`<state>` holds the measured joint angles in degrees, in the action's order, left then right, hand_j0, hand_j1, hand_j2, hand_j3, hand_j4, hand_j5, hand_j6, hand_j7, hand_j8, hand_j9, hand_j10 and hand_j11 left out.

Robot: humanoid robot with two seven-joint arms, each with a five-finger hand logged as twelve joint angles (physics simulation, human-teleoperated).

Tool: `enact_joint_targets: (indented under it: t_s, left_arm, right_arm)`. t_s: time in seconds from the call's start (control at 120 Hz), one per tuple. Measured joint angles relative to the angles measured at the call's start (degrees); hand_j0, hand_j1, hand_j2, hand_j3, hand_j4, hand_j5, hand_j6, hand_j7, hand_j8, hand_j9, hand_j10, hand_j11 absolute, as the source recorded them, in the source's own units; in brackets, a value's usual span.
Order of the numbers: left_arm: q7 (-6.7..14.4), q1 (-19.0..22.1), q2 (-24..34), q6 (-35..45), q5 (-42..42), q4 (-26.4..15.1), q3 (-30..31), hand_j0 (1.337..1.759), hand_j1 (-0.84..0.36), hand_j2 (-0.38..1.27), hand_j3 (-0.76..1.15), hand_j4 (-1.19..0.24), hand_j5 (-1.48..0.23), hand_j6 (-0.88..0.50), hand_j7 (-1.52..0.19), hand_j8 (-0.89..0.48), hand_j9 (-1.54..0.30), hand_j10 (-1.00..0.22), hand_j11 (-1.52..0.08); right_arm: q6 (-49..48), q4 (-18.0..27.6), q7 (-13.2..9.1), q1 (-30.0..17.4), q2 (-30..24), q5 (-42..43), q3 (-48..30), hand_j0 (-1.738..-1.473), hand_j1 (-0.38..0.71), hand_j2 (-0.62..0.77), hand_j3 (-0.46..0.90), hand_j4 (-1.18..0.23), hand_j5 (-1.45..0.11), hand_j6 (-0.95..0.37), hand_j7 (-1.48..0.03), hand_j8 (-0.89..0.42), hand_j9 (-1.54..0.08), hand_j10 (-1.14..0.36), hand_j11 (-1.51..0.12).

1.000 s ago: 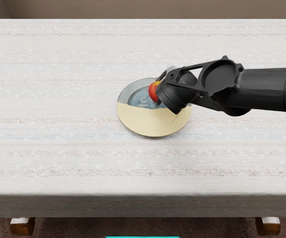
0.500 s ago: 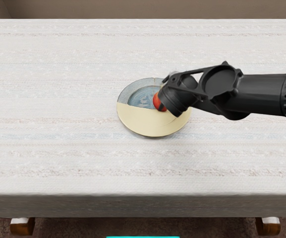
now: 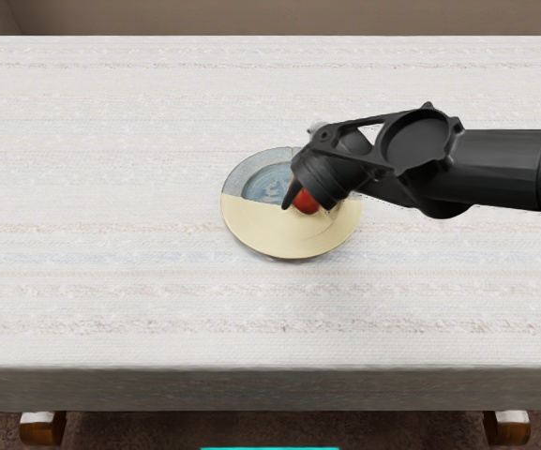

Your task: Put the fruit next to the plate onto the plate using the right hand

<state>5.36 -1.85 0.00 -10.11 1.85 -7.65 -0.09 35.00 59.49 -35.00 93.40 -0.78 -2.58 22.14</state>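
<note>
A single head view — it looks down at a slant from the near long side of the table (image 3: pixel 111 281) toward its far edge, the tabletop spanning the frame, the plate (image 3: pixel 270 234) near centre.

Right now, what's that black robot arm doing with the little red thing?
The robot's right hand reaches in from the right side and has let go of a small red fruit, with its fingers open beside it. The hand is over the round plate, which sits in the middle of the white table. The fruit is on the plate. The fingers have let go. The other arm is out of sight.
</note>
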Motion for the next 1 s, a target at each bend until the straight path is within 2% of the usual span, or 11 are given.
enact_joint_targets:
  t_s: [0.133, 0.25, 0.317, 0.425, 0.542, 0.642, 0.758, 1.0]
  left_arm:
    - [0.0, 0.0, 0.0, 0.0, 0.0, 0.0, 0.0, 1.658, 0.07, 0.05, 0.0, -0.23, -0.3, -0.23, -0.3, -0.23, -0.3, -0.23, -0.3]
    - [0.0, 0.0, 0.0, 0.0, 0.0, 0.0, 0.0, 1.658, 0.07, 0.05, 0.0, -0.23, -0.3, -0.23, -0.3, -0.23, -0.3, -0.23, -0.3]
    - [0.0, 0.0, 0.0, 0.0, 0.0, 0.0, 0.0, 1.658, 0.07, 0.05, 0.0, -0.23, -0.3, -0.23, -0.3, -0.23, -0.3, -0.23, -0.3]
    - [0.0, 0.0, 0.0, 0.0, 0.0, 0.0, 0.0, 1.658, 0.07, 0.05, 0.0, -0.23, -0.3, -0.23, -0.3, -0.23, -0.3, -0.23, -0.3]
    - [0.0, 0.0, 0.0, 0.0, 0.0, 0.0, 0.0, 1.658, 0.07, 0.05, 0.0, -0.23, -0.3, -0.23, -0.3, -0.23, -0.3, -0.23, -0.3]
    - [0.0, 0.0, 0.0, 0.0, 0.0, 0.0, 0.0, 1.658, 0.07, 0.05, 0.0, -0.23, -0.3, -0.23, -0.3, -0.23, -0.3, -0.23, -0.3]
    - [0.0, 0.0, 0.0, 0.0, 0.0, 0.0, 0.0, 1.658, 0.07, 0.05, 0.0, -0.23, -0.3, -0.23, -0.3, -0.23, -0.3, -0.23, -0.3]
    - [0.0, 0.0, 0.0, 0.0, 0.0, 0.0, 0.0, 1.658, 0.07, 0.05, 0.0, -0.23, -0.3, -0.23, -0.3, -0.23, -0.3, -0.23, -0.3]
  right_arm:
    - [-2.4, 3.9, 0.0, 0.8, -8.7, 0.0, -7.4, -1.658, -0.26, -0.01, 0.0, -0.07, -0.1, -0.07, -0.1, -0.07, -0.1, -0.07, -0.1]
    - [-16.6, 7.1, 0.0, -0.7, -18.8, -0.2, -16.4, -1.658, -0.27, -0.01, 0.0, -0.07, -0.09, -0.07, -0.08, -0.07, -0.08, -0.07, -0.08]
    - [-28.6, 7.8, 0.0, -5.0, -24.7, -0.5, -24.3, -1.658, -0.28, -0.01, 0.0, -0.06, -0.08, -0.06, -0.08, -0.06, -0.08, -0.06, -0.08]
    - [-48.1, 8.1, 0.0, -14.9, -33.3, -0.8, -38.2, -1.658, -0.28, -0.01, 0.0, -0.06, -0.07, -0.06, -0.07, -0.06, -0.07, -0.06, -0.07]
    - [-62.8, 8.2, 0.4, -22.5, -40.6, -2.8, -45.5, -1.658, -0.29, -0.01, 0.0, -0.05, -0.07, -0.05, -0.07, -0.05, -0.07, -0.05, -0.07]
    - [-67.2, 7.5, 3.0, -27.7, -46.8, -4.5, -47.7, -1.658, -0.29, -0.01, 0.0, -0.05, -0.07, -0.05, -0.07, -0.05, -0.07, -0.05, -0.07]
    - [-69.1, 6.4, 4.5, -31.7, -51.7, -7.3, -48.7, -1.658, -0.29, -0.01, 0.0, -0.05, -0.06, -0.05, -0.07, -0.05, -0.06, -0.05, -0.06]
    - [-70.0, 3.3, 7.8, -36.1, -55.7, -8.5, -49.0, -1.658, -0.29, -0.01, 0.0, -0.05, -0.06, -0.05, -0.06, -0.05, -0.06, -0.05, -0.06]
